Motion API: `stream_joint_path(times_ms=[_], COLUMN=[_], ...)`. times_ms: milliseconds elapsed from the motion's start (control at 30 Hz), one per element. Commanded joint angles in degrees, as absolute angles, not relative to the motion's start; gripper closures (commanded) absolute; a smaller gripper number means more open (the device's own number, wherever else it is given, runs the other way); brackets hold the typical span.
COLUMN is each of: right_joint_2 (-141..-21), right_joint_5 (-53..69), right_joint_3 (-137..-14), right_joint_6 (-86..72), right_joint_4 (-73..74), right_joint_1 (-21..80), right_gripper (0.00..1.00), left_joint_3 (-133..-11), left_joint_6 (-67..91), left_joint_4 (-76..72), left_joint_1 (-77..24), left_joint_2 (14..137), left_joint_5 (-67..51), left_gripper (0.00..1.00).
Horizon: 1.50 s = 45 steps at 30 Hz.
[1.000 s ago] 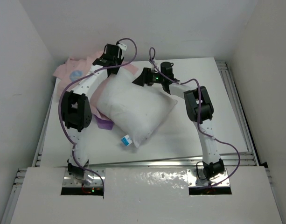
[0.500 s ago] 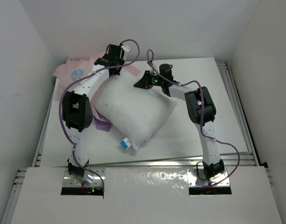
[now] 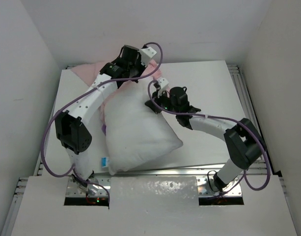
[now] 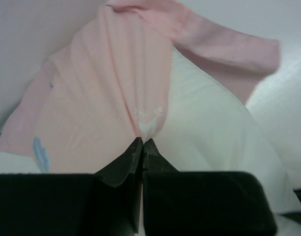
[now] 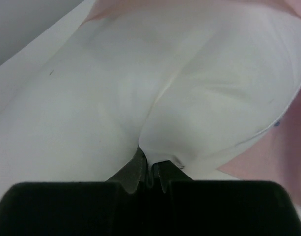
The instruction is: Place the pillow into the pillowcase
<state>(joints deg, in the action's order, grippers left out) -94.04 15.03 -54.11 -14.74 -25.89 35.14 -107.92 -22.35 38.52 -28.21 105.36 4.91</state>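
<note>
The left gripper [image 4: 143, 142] is pinched shut on a fold of the pale pink pillowcase [image 4: 101, 93], which drapes over the far end of the white pillow [image 3: 140, 128]. The pillow's far end is held up off the tabletop [image 3: 214, 83], the blue tag [image 3: 105, 161] at the pillow's near left corner. The right gripper [image 5: 150, 160] is clamped on the pillow's white fabric at its far right edge.

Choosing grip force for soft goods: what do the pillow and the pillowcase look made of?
The pillow: matte white fabric over soft stuffing, probably; it bulges and creases at the right pincer. The pillowcase: thin matte pale pink cloth, fibre unclear; it drapes in fine folds from the left pincer.
</note>
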Motion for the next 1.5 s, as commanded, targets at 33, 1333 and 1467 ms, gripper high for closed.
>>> stream_joint_path(times_ms=[33,1333,1467], right_joint_2=[-86.9,-95.3,-98.3], right_joint_5=[6.1,-3.3,-12.4], right_joint_3=[-50.8,-49.7,-48.4], right_joint_6=[-10.5,-16.6,-22.7], right_joint_4=[-44.4,-69.5,-68.6], right_joint_1=[35.2,31.6,31.6], right_gripper=[1.0,1.0,1.0], left_joint_3=[-107.9,-105.8,-104.2], left_joint_6=[-23.8,-35.8,-34.7], left_joint_4=[41.6,57.3,54.5], left_joint_1=[-30.1,-36.3,-33.1], left_joint_2=[100.7,98.0,99.1], left_joint_5=[-13.9,-46.6,-49.5], left_gripper=[1.0,1.0,1.0])
